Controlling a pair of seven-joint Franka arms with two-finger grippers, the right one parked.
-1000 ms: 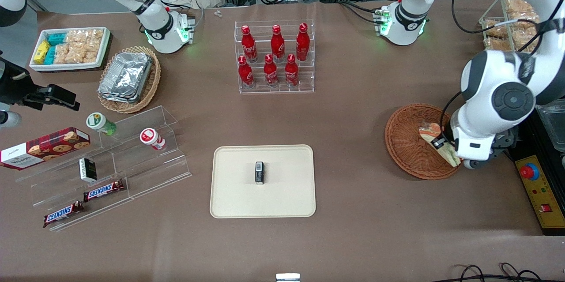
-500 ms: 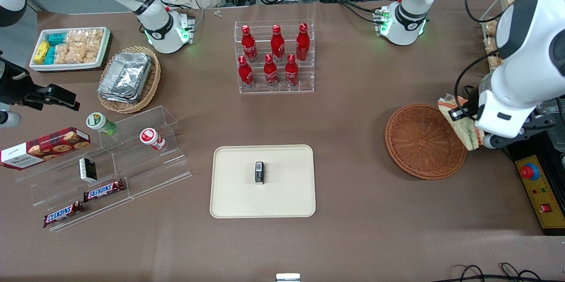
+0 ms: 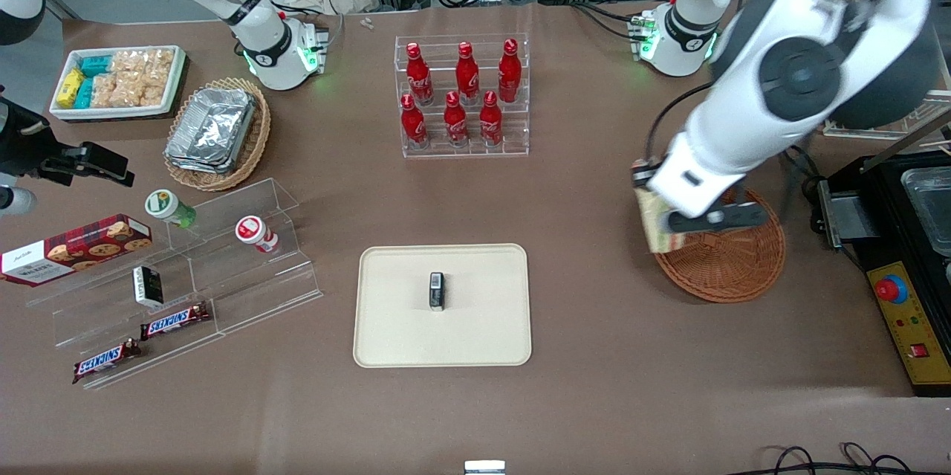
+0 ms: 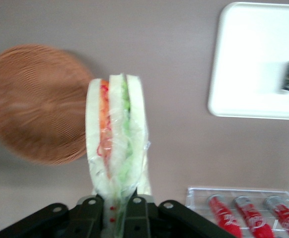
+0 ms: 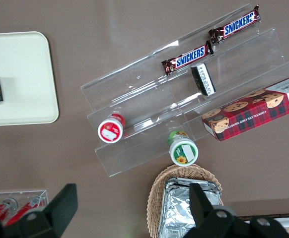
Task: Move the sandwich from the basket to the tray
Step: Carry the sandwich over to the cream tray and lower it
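Gripper (image 4: 115, 210): clenched on sandwich (image 4: 115, 148), raised above basket (image 3: 724, 267) rim. Sandwich out of basket. Carry to tray (image 3: 386, 337) outstanding.

Brown table (image 3: 594, 401) with tray (image 3: 386, 341), basket (image 3: 732, 274).

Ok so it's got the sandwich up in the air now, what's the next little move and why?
Probably carry it sideways toward the tray. The gripper is shut on the sandwich, hanging over the edge of the basket that faces the tray. The tray holds only a small dark packet, with bare space around it.
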